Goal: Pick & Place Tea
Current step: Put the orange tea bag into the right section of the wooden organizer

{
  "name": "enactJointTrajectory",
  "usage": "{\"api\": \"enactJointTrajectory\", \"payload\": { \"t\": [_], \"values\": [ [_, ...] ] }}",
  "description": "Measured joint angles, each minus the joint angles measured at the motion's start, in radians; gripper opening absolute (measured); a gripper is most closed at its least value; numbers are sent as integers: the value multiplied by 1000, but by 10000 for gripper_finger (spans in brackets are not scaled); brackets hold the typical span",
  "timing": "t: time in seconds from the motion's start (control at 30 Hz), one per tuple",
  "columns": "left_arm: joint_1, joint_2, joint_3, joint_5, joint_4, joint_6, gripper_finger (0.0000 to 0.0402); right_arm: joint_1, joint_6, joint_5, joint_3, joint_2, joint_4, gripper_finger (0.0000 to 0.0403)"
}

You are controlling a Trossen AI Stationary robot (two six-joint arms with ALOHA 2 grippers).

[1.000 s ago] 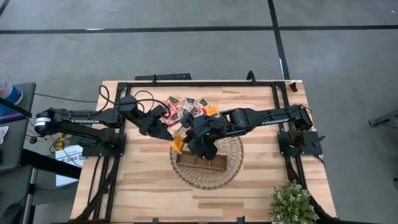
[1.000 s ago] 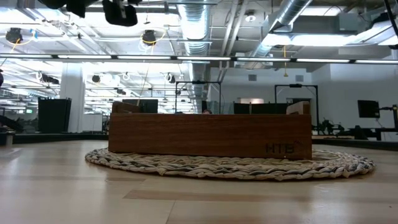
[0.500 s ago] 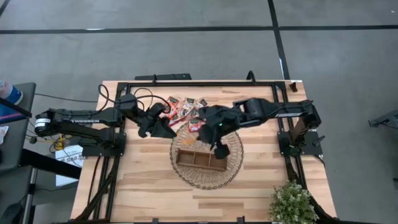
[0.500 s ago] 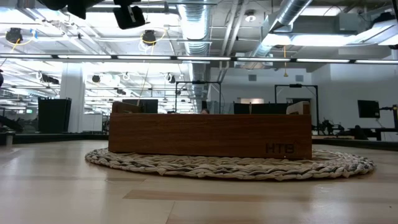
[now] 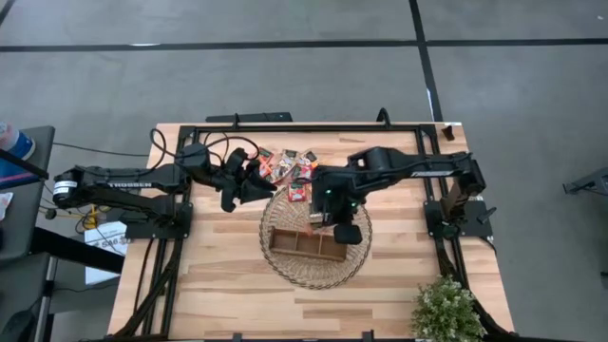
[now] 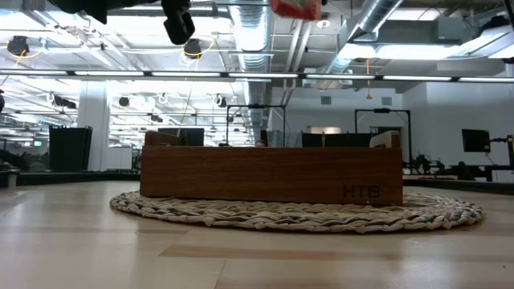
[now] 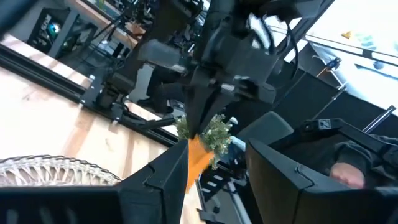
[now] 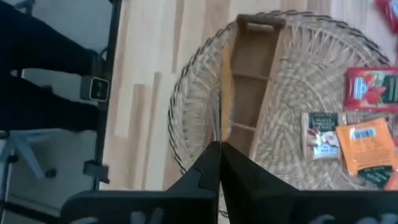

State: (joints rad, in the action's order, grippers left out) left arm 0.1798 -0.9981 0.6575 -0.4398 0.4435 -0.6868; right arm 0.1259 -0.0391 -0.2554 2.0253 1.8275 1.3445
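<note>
Right gripper point(image 8: 219, 146) above basket point(image 8: 186, 93), claw pressed together pinching an orange sachet point(image 8: 225, 99) edge-on over the tray point(image 8: 249, 93), three more sachets point(image 8: 364, 146) on the weave, left gripper point(image 5: 249, 186) spread beside the tea pile point(image 5: 285, 163) on table point(image 5: 218, 285)

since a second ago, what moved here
The right gripper, shut on an orange sachet, carried it from the tray's left end across toward its right end. The left gripper, open, drew back slightly toward the loose sachets. The tray, basket and loose sachets stayed put.
</note>
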Motion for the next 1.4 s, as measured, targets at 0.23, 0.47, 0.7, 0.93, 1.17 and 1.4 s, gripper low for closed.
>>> {"api": "enactJointTrajectory", "payload": {
  "t": [0.23, 0.47, 0.7, 0.93, 1.17, 1.4],
  "values": [
    [8, 71, -2, 85, -45, 46, 151, -4, -27, 8, -170, 4, -37, 0],
    [10, 234, -1, 206, -264, 273, 147, -10, -75, 8, -309, -8, -96, 0],
    [10, 370, -1, 210, -422, 387, 132, -9, -119, -8, -418, -19, -228, 0],
    [10, 431, -1, 242, -519, 367, 124, -9, -146, -15, -526, -48, -332, 0],
    [10, 431, -1, 244, -527, 360, 121, -9, -196, -24, -656, -118, -468, 0],
    [10, 430, -1, 272, -533, 360, 121, -11, -273, -10, -791, -210, -584, 0]
  ]
}}
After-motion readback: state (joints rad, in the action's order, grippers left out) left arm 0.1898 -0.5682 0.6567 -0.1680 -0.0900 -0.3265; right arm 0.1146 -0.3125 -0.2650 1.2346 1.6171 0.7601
